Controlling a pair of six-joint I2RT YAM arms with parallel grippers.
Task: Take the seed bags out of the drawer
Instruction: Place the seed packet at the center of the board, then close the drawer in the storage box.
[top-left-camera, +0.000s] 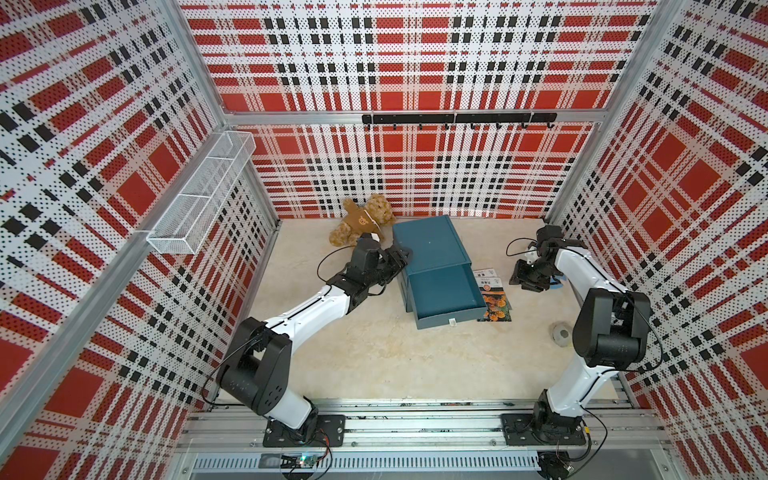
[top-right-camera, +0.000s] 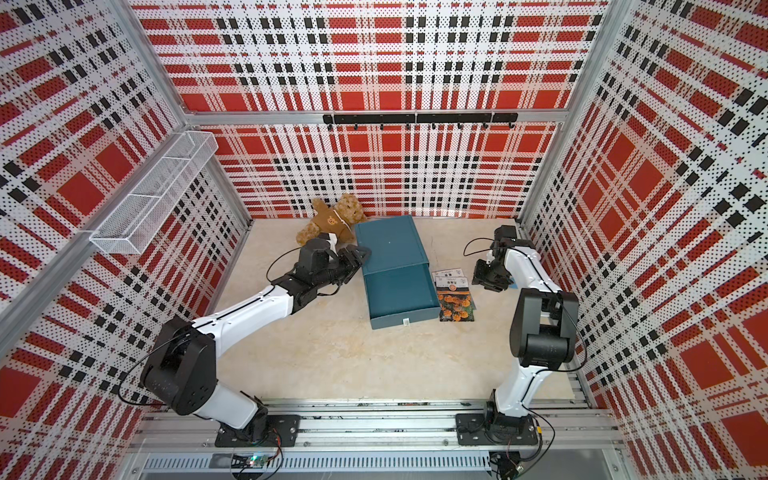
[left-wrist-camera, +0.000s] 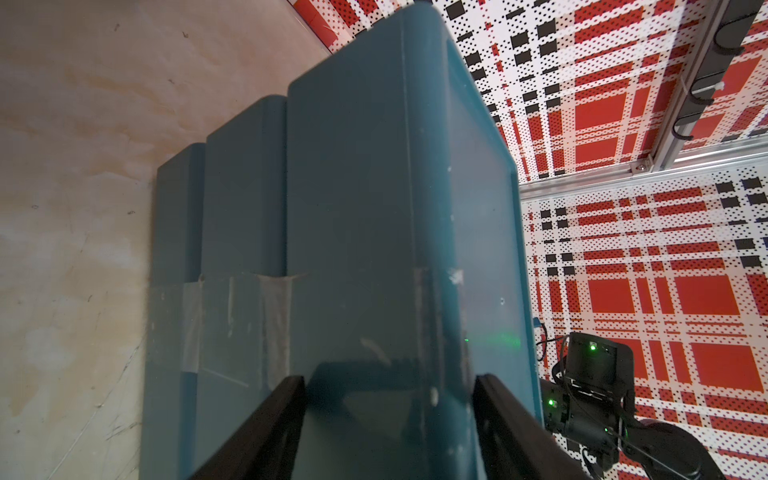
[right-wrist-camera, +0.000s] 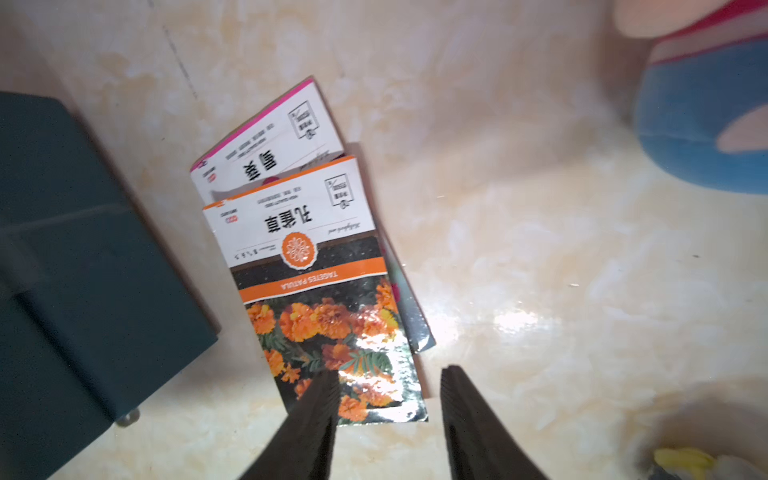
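Two seed bags (top-left-camera: 494, 296) lie flat on the worktop (top-left-camera: 374, 353), just beside the open drawer (top-left-camera: 440, 322) on the right arm's side and outside it. The orange bag (right-wrist-camera: 316, 299) lies on top, partly covering the pink-edged bag (right-wrist-camera: 270, 145), whose white label end sticks out beyond it. Both top views show the pair (top-right-camera: 455, 295) close along the drawer's side wall.

The right end effector (right-wrist-camera: 388, 370) hangs just over the near end of the orange bag with its jaws apart – released, grasping nothing. In a top view it (top-left-camera: 524, 279) sits near the bags, on the side away from the drawer.

The left end effector (top-left-camera: 399, 257) is at the left side of the teal cabinet (top-left-camera: 428, 241), jaws spread wide against its wall – not clenched on anything. The left wrist view shows the cabinet wall filling the gap between the fingers (left-wrist-camera: 286, 415).

A teddy bear (top-left-camera: 365, 220) lies behind the left arm, by the cabinet's back corner
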